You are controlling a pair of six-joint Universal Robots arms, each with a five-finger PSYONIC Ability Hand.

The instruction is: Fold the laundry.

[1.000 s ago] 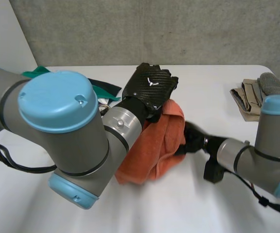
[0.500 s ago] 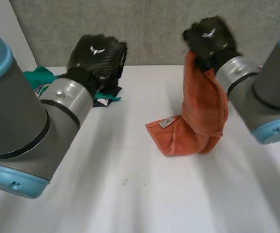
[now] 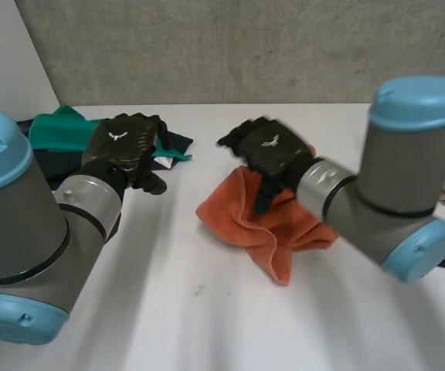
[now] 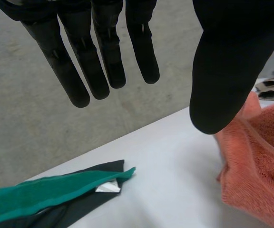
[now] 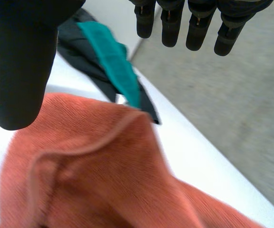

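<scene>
My right hand hovers wide open over the crumpled orange towel on the white table — poised, I judge, to spread it. My left hand is open and empty beside the green-and-dark clothes.

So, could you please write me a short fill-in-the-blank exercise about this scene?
1. The crumpled towel on the table is ___ in colour.
2. The right hand above it is ___, holding nothing.
3. The garment beside the left hand is black and ___.
Missing words: orange; open; green.
</scene>
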